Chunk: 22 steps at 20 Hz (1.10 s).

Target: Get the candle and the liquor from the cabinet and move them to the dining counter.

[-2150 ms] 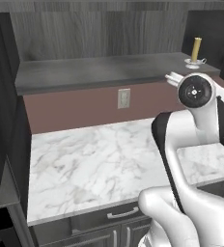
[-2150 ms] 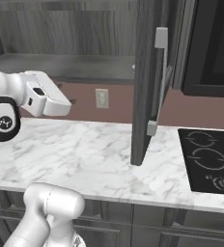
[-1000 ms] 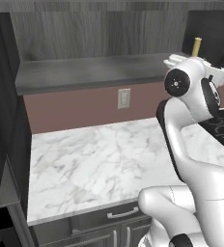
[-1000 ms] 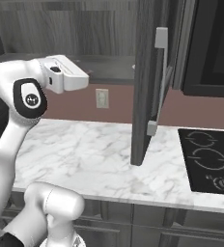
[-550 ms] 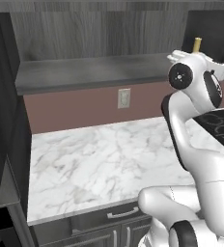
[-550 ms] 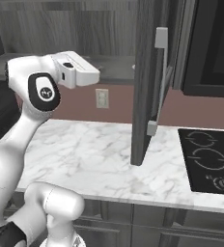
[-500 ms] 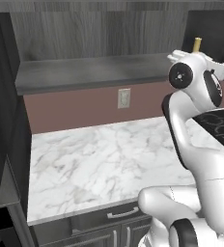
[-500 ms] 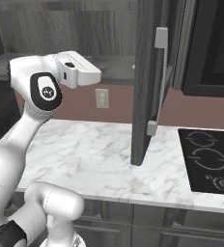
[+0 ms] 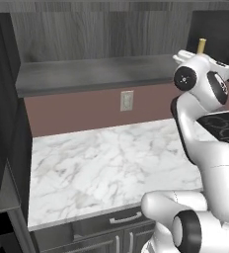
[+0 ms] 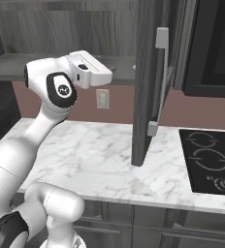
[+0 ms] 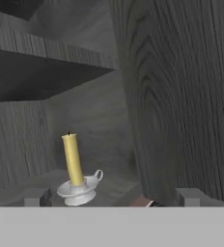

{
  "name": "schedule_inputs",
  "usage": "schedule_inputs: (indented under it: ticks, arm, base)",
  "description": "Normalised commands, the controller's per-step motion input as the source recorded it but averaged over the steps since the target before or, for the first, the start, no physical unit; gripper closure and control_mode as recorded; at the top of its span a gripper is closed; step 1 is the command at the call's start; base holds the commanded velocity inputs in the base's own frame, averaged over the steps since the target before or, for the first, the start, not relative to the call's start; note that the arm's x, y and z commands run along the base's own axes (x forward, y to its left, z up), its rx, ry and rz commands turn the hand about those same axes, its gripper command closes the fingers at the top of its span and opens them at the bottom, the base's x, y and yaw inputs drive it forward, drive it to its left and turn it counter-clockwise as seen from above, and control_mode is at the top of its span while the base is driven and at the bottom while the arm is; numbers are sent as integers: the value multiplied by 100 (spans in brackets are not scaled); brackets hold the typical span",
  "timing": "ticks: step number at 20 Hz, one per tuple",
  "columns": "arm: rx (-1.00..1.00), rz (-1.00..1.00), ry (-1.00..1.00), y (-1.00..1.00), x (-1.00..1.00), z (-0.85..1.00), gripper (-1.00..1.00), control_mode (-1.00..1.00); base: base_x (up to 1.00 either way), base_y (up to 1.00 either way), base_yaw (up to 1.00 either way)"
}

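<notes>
In the hand view the candle (image 11: 73, 159), a slim yellow stick on a small silvery holder with a handle, stands on the cabinet shelf (image 11: 109, 181), ahead and left of centre. My gripper (image 11: 113, 198) is open and holds nothing, with its fingertips (image 11: 36, 197) wide apart short of the candle. From the left base view the candle's top (image 9: 201, 45) pokes up behind my wrist. From the right, the gripper (image 10: 109, 75) sits level with the shelf beside the cabinet's open door (image 10: 148, 82). The liquor and the dining counter are out of view.
Below the shelf lies a marble counter (image 9: 111, 163) with a maroon backsplash and a wall outlet (image 9: 127, 100). A black cooktop (image 10: 211, 164) is to the right. The open door's wood-grain face (image 11: 181, 96) is close on the right of the hand view.
My arm has lifted the hand from below the shelf up to shelf level and toward the candle. The jaws stayed open. Nothing else moved.
</notes>
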Motion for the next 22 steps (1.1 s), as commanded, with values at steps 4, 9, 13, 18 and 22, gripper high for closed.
schedule_inputs:
  ticks: [4, 9, 13, 18, 22]
  arm:
    - [0, -2, -13, -16, 19, -23, -100, -100]
    - [2, -7, -2, -18, 24, -7, -100, -100]
    - [1, -8, 0, -18, 27, 0, -100, -100]
    - [0, -7, 0, -12, 27, 1, -100, -100]
    - [0, -6, 0, -9, 24, 0, -100, -100]
  base:
    - [0, 0, 0]
    - [0, 0, 0]
    - [0, 0, 0]
    - [0, 0, 0]
    - [0, 0, 0]
